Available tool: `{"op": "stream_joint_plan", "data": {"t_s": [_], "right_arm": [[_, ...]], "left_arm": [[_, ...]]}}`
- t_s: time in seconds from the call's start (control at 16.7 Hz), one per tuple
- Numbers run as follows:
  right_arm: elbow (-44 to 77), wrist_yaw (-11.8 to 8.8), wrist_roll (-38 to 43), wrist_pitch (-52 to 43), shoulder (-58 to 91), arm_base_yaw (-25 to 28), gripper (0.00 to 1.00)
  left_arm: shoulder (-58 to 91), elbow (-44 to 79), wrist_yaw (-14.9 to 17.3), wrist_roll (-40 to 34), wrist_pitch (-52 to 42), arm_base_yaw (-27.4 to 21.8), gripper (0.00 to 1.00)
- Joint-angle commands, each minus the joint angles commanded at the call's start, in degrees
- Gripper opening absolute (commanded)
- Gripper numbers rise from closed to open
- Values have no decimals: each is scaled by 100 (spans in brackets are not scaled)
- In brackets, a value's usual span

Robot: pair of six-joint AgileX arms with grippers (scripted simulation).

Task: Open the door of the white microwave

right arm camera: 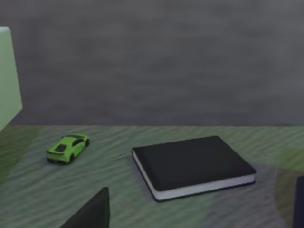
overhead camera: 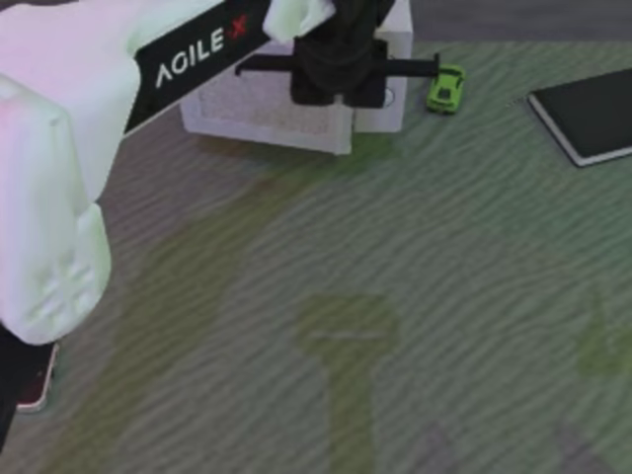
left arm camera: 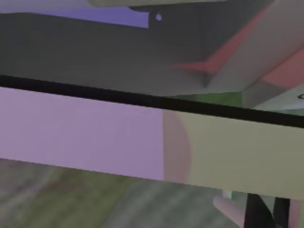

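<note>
My left tool point(overhead camera: 338, 71) is at the far left-centre of the surface point(overhead camera: 415, 296), pressed up against the front of the white microwave point(overhead camera: 296, 109). I can't tell whether its fingers are wide or narrow. The door point(overhead camera: 259, 107) looks barely swung, its right corner standing slightly proud, so I judge most of the opening is left. My right arm is parked out of the top view. The surface is mottled green and grey — a green toy car point(overhead camera: 446, 88) just right of the microwave, a black book point(overhead camera: 585, 116) far right. Behind is plain grey wall.
</note>
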Motion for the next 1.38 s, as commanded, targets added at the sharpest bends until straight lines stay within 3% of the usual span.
{"op": "stream_joint_plan", "data": {"t_s": [1.02, 1.38], "right_arm": [[0, 0, 0, 0, 0, 0, 100], [0, 0, 0, 0, 0, 0, 100]], "left_arm": [[11, -27, 29, -7, 18, -41, 0], [-552, -952, 227, 479, 491, 41, 0]]}}
